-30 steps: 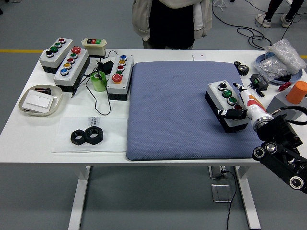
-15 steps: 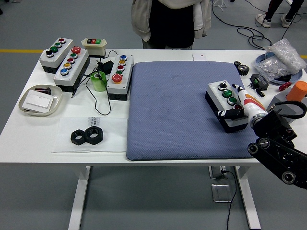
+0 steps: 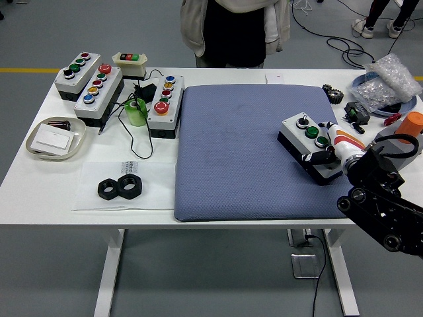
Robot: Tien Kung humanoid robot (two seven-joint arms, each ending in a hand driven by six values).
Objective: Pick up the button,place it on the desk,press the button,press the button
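as seen from the head view, the push-button box (image 3: pixel 305 137) lies on the right part of the blue mat (image 3: pixel 244 152), its near end gripped by the right hand (image 3: pixel 328 150). it is judged rigid, boxy and fairly light, with smooth sides, best held across the short end. the fingers under the box are hidden, and the left arm is not seen.

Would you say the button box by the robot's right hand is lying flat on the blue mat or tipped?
Flat: the button box lies on the blue mat with its near end in the right hand.
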